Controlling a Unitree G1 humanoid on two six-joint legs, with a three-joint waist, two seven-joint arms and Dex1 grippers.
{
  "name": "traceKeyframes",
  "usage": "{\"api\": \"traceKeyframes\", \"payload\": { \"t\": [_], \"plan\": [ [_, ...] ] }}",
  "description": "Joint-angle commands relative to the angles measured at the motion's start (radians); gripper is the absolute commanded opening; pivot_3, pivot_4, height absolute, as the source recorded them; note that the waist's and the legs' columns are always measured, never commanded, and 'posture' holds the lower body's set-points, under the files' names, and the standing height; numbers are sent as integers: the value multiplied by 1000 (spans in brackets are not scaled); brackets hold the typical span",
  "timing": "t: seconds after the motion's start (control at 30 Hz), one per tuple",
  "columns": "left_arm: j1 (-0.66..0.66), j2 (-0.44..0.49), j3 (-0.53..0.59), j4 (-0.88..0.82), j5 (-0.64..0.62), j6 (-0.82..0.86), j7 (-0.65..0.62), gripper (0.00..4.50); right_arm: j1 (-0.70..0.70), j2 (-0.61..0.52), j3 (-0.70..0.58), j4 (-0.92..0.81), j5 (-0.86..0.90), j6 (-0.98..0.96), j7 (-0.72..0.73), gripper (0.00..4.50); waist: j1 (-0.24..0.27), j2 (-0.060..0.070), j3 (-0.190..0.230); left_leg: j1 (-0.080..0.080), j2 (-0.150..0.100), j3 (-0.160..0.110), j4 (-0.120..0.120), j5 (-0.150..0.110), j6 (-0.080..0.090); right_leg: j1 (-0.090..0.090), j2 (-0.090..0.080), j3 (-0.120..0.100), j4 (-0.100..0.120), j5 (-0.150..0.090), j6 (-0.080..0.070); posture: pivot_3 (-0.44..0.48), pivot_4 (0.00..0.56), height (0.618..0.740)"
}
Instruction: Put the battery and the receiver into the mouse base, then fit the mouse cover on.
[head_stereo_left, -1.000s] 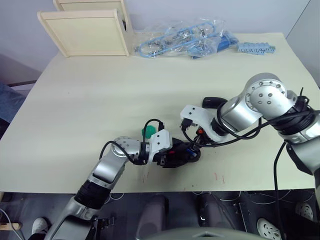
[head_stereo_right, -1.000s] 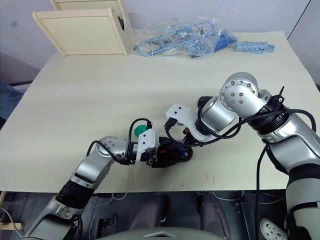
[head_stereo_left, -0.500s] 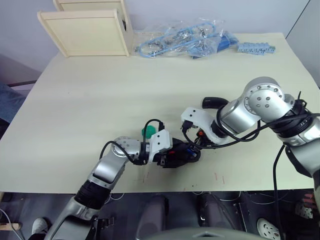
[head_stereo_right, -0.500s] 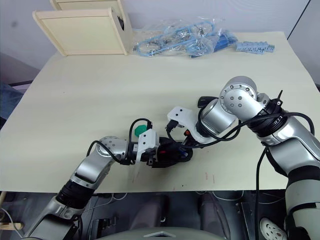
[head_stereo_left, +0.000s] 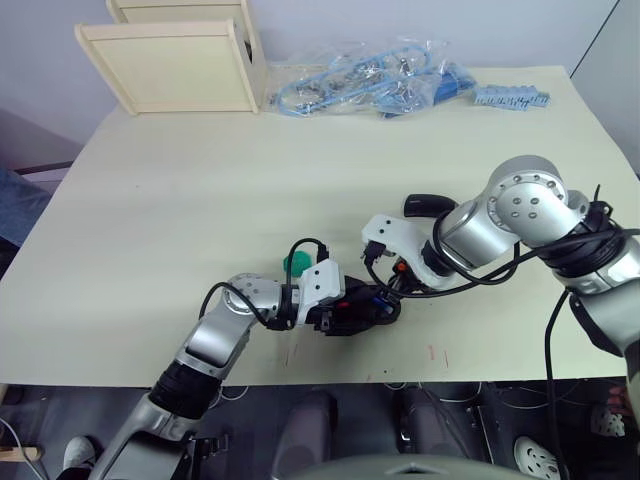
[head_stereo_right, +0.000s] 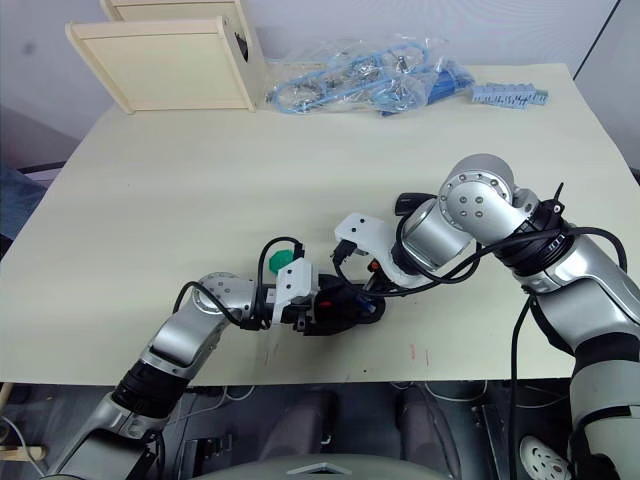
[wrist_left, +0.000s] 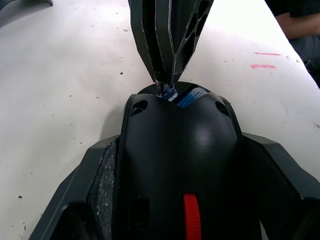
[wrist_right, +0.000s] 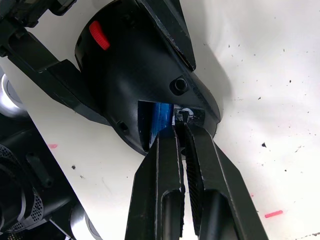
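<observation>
My left gripper (head_stereo_left: 350, 308) is shut on the black mouse base (wrist_left: 180, 150), held near the table's front edge with its inner side and red patch (wrist_left: 191, 217) showing. The blue battery (wrist_right: 160, 117) lies in a recess at the base's far end. My right gripper (wrist_right: 181, 127) comes in from the right, its fingers (wrist_left: 167, 45) pressed together on a tiny metallic piece, the receiver (wrist_right: 184, 115), right at the slot beside the battery. The glossy black mouse cover (head_stereo_left: 428, 205) lies on the table behind my right arm.
A green round disc (head_stereo_left: 296, 263) sits just behind my left wrist. Clear bags of blue parts (head_stereo_left: 365, 78) and a blue strip (head_stereo_left: 512, 97) lie at the back. A wooden box (head_stereo_left: 170, 62) stands at the back left.
My right arm has shifted very slightly; its fingertips stay at the end of the mouse base. The left gripper and the base have not moved.
</observation>
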Motion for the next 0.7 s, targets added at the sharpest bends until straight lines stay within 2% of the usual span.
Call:
{"api": "traceKeyframes", "payload": {
  "t": [0.03, 0.7],
  "plan": [
    [14, -7, -18, -29, -4, -8, -4, 3032, 24, -5, 6, 7, -32, 5, -10, 0, 0, 0, 0, 0, 0, 0, 0, 0, 0, 0, 0, 0, 0, 0, 0, 0, 150, 740],
    [15, -10, -20, -21, -2, -11, -4, 3032, 41, -22, 4, 44, 4, 5, -47, 0, 0, 0, -1, 0, 0, 0, 0, 0, 0, 0, 0, 0, 0, 0, 0, 0, 150, 740]
  ]
}}
